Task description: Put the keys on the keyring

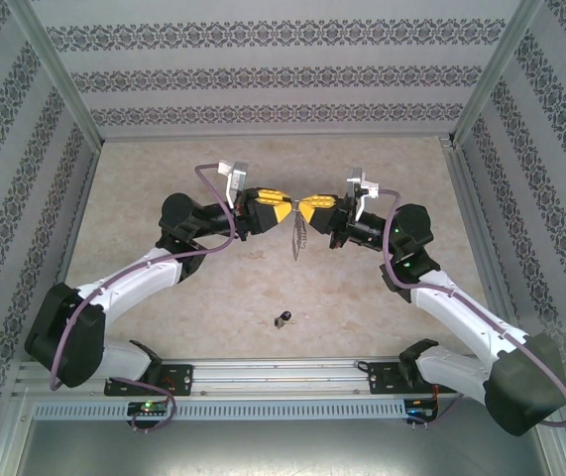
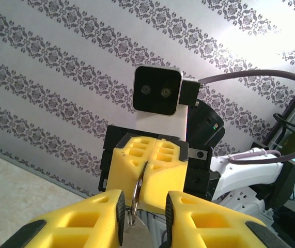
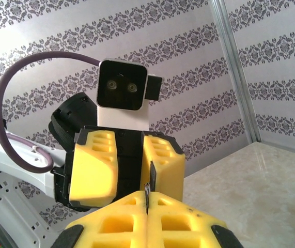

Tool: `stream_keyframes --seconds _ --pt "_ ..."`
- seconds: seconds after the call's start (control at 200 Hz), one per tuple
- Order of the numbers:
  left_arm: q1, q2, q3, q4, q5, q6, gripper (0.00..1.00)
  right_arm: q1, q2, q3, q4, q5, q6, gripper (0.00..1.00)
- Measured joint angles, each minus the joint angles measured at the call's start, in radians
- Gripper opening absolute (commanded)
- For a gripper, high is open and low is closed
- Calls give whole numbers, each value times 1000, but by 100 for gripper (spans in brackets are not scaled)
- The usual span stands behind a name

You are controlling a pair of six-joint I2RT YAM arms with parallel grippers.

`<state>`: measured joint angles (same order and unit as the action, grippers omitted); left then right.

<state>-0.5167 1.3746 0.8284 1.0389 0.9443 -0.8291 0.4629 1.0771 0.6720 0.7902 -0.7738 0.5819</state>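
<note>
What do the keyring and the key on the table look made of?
Keyring: thin grey metal, seemingly; its edge glints in the left wrist view. Key: black rounded head, possibly plastic; shank too small to judge.

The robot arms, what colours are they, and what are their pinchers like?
Both arms have white shells with chunky black joints: the left arm and the right arm. A purple-grey cable loops along each. The left gripper and right gripper have blocky yellow fingers with square hollows, and a black two-lens camera on a white mount behind.
</note>
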Motion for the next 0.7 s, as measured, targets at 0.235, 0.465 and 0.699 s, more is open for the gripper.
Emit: stream_keyframes --seconds 0.235,0.465,0.699 --pt "0 27 0 40 18 -45 27 0 0 0 0 0 0 0" --pt "0 28 -1 55 21 -61 25 0 0 0 0 4 0 0" --pt "-1 34 0 55 24 -67 21 0 6 0 0 4 0 0"
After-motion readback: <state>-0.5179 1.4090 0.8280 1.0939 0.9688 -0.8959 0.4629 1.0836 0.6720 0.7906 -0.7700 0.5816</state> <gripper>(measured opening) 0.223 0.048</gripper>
